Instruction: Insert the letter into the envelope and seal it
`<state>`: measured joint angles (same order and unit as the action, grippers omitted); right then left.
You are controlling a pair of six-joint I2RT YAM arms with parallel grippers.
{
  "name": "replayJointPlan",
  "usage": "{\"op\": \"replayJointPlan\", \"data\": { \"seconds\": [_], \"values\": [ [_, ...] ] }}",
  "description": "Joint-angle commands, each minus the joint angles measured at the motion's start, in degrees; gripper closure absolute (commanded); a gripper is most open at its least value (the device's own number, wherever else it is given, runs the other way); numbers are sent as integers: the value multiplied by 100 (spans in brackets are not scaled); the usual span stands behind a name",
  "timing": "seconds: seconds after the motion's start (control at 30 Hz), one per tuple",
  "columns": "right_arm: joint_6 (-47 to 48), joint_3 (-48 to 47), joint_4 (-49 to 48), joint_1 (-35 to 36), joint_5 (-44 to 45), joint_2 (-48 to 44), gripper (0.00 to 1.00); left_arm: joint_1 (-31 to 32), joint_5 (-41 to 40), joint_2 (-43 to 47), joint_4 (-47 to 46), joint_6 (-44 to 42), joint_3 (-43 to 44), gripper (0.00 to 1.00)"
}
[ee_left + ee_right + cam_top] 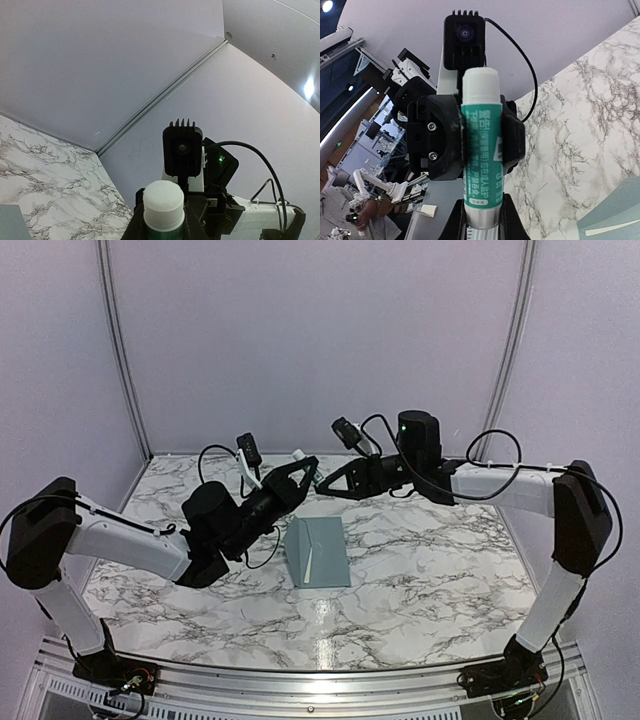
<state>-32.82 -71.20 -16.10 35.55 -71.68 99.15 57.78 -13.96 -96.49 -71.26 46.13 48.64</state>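
A white-capped green glue stick (306,466) hangs above the table between both arms. My left gripper (296,480) is shut on its green body (481,145), with the white cap (162,200) sticking out past the fingers. My right gripper (482,227) is shut on the stick's silvery bottom end, coming in from the right (325,483). The grey-blue envelope (320,550) lies flat on the table below them with a pale strip on it. It also shows in the right wrist view (615,217) and the left wrist view (9,222). The letter is hidden.
The marble table (430,580) is bounded by pale walls at the back and sides. The right wrist camera (182,147) sits just beyond the cap in the left wrist view. Cables loop off both wrists.
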Motion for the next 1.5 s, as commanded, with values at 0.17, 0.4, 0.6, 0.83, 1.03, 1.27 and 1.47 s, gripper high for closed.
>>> {"op": "replayJointPlan", "data": {
  "seconds": [0.17, 0.4, 0.6, 0.83, 1.03, 1.27, 1.47],
  "values": [
    [1787, -649, 2055, 109, -272, -242, 62, -83, -145, 194, -7, -174, -25, 100],
    [4253, -931, 4112, 226, 3567, -830, 46, -80, -331, 280, 191, -160, -16, 100],
    [4885, -1102, 4336, 704, 4808, -1021, 46, -83, -380, 265, 341, -99, 39, 100],
    [4986, -1722, 4534, 1257, 5588, -595, 49, -82, -376, 218, 389, -61, 110, 100],
    [4881, -2071, 4632, 1305, 5749, -331, 70, -81, -400, 227, 389, -111, 128, 100],
    [4876, -2020, 4690, 1305, 5920, -333, 66, -83, -483, 262, 387, -212, 113, 100],
    [4915, -1924, 4632, 1305, 5860, -409, 73, -76, -449, 203, 390, -220, 143, 100]
  ]
}}
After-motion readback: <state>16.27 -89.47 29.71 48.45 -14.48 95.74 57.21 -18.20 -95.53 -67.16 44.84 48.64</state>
